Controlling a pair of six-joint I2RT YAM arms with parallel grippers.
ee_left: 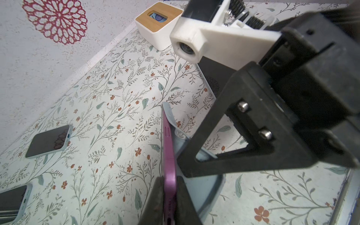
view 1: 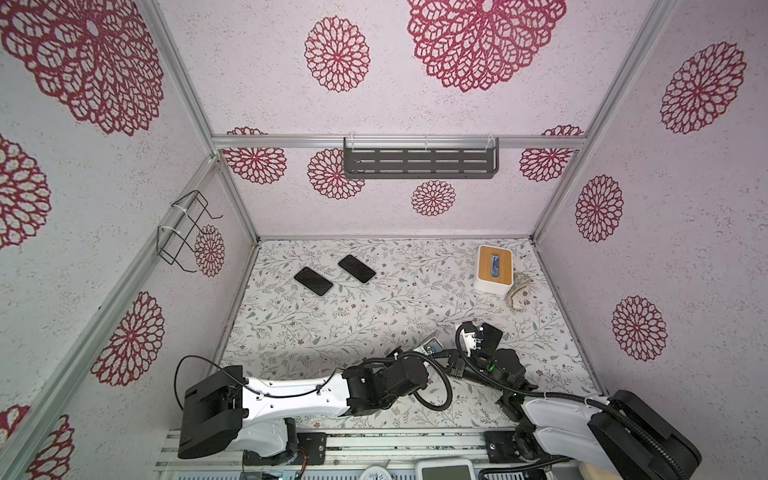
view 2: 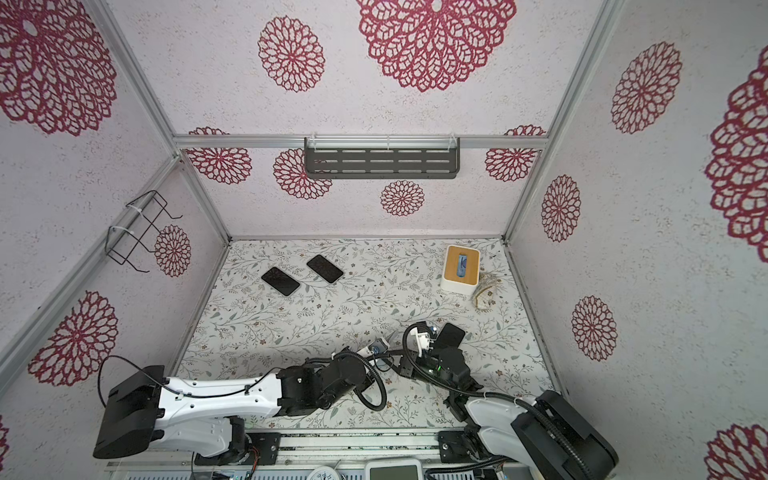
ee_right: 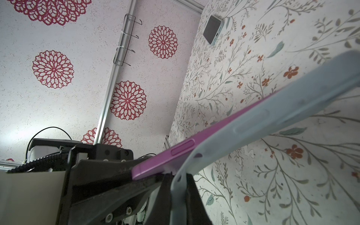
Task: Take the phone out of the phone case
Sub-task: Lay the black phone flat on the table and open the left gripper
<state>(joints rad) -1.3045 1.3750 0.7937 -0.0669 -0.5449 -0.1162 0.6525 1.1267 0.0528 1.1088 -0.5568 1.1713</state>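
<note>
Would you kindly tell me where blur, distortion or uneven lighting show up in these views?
Both top views: wide-angle bending of the frame rails, soft arm shadows on the table. Left wrist view: purple phone crisp, right arm's black housing blurred. Right wrist view: pale case soft-edged, a bright patch on the wall.

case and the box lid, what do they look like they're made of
The case looks like soft silicone or rubber: matte pale blue, its edge flexing away from the phone. The box lid looks like bamboo or wood veneer: warm tan, dull finish.
</note>
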